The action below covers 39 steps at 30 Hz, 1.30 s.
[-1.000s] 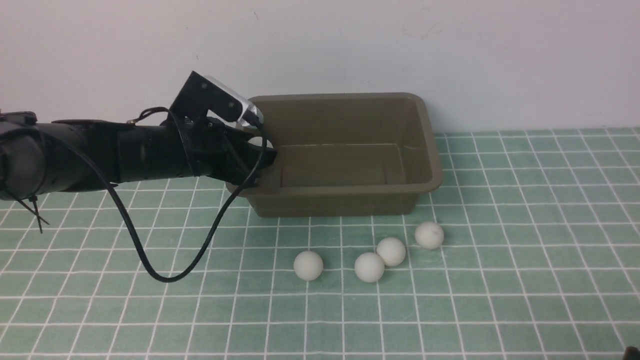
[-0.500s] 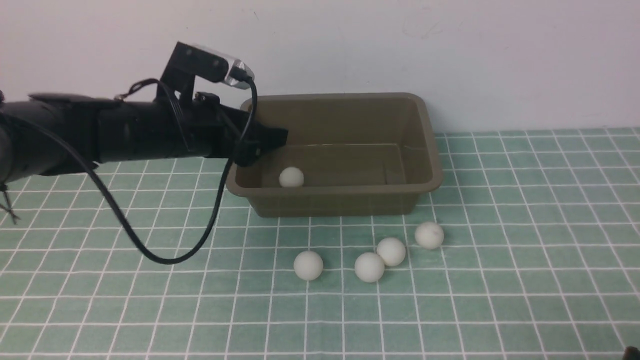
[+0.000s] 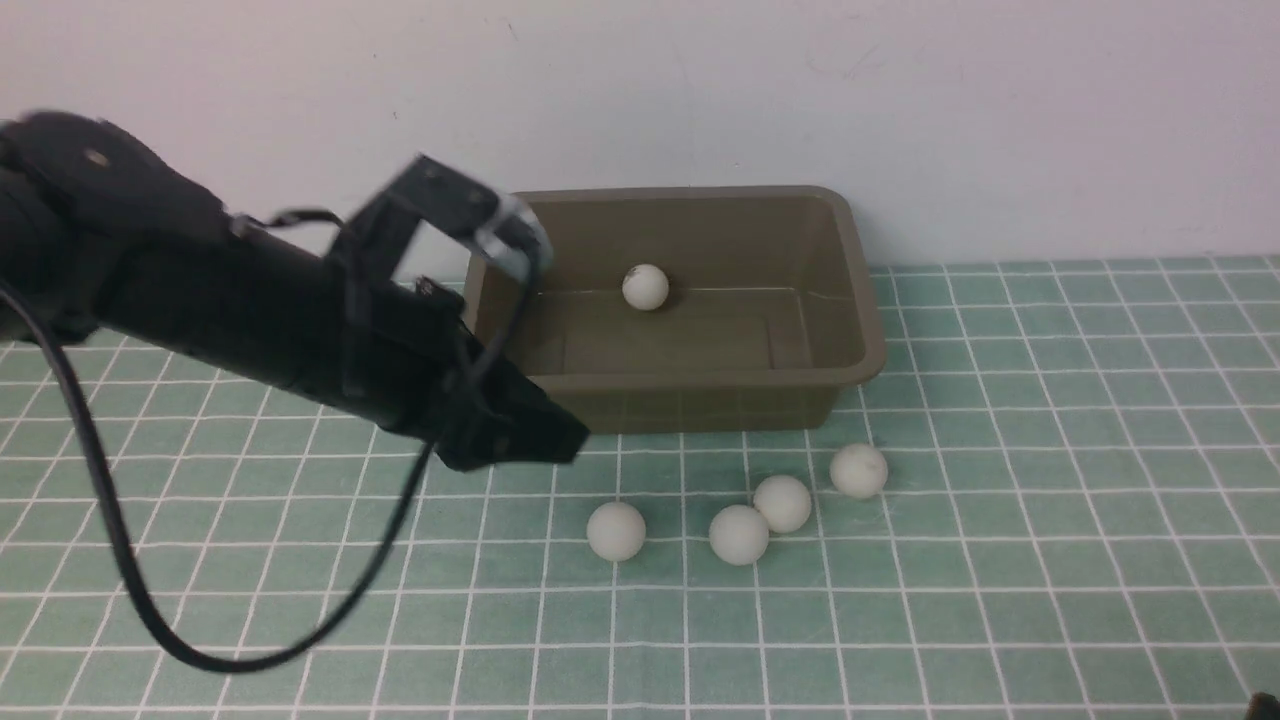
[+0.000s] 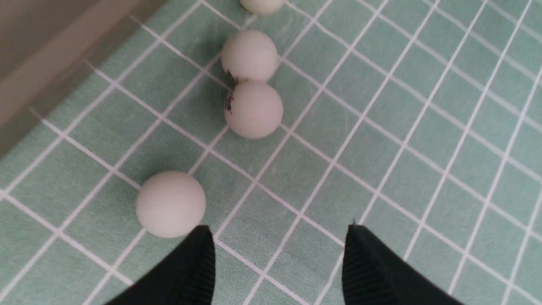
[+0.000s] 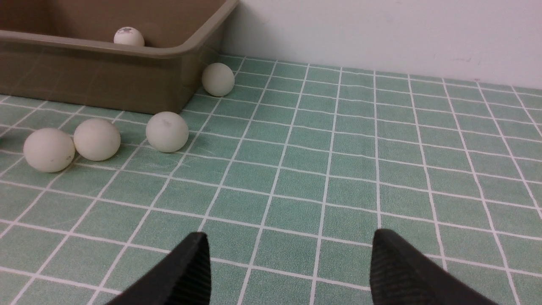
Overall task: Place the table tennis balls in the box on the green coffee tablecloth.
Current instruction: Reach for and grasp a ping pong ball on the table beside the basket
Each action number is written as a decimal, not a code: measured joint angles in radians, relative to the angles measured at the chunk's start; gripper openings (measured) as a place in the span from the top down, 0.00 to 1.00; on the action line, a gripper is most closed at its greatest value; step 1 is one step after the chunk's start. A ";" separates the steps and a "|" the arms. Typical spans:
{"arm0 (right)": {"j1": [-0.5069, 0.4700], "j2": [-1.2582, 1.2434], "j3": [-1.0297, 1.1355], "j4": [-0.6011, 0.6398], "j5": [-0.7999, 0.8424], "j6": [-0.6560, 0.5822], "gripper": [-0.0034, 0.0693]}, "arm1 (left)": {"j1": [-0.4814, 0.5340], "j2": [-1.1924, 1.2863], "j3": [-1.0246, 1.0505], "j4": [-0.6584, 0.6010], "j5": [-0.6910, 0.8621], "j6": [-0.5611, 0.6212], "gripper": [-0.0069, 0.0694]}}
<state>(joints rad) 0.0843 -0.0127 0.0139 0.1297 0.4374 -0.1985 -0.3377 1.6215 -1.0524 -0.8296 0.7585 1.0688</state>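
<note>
Left claw [image 4: 277, 237]: I see jaws apart, empty, over the cloth [image 3: 1000, 560], just beside the nearest ball [image 4: 170, 203].
Right claw [image 5: 288, 243]: wide, empty.
Balls: one ball [image 3: 645, 287] in the box [image 3: 680, 408]; I count four loose before it.

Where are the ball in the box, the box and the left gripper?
ball in the box [image 3: 645, 287], front view, middle of the ball.
box [image 3: 700, 405], front view, outer face of its front wall.
left gripper [image 4: 278, 237], left wrist view, midway between its open fingertips.
</note>
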 joint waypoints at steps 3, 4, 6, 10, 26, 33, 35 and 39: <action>0.000 0.000 0.000 0.000 0.000 0.000 0.32 | -0.080 0.058 0.016 0.065 -0.103 -0.026 0.42; 0.000 0.000 0.000 0.000 0.000 0.000 0.32 | -0.094 0.076 0.018 0.071 -0.128 -0.039 0.42; 0.000 0.000 0.000 0.000 0.000 0.000 0.32 | -0.122 0.108 0.020 0.075 -0.206 -0.091 0.40; 0.000 0.000 0.000 0.000 0.000 0.000 0.32 | -0.131 0.121 0.021 0.065 -0.285 -0.159 0.33; 0.000 0.000 0.000 0.000 0.000 0.000 0.32 | -0.131 0.259 0.021 0.049 -0.479 -0.184 0.25; 0.000 0.000 0.000 0.000 0.000 0.000 0.32 | -0.131 0.294 0.020 0.039 -0.435 -0.159 0.46; 0.000 0.000 0.000 0.000 0.000 0.000 0.32 | -0.131 0.267 0.020 0.027 -0.395 -0.127 0.45; 0.000 0.000 0.000 0.000 0.000 0.000 0.32 | -0.131 0.176 0.020 -0.040 -0.372 -0.050 0.45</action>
<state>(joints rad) 0.0843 -0.0127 0.0139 0.1297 0.4374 -0.1985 -0.4684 1.7971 -1.0323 -0.8694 0.3862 1.0189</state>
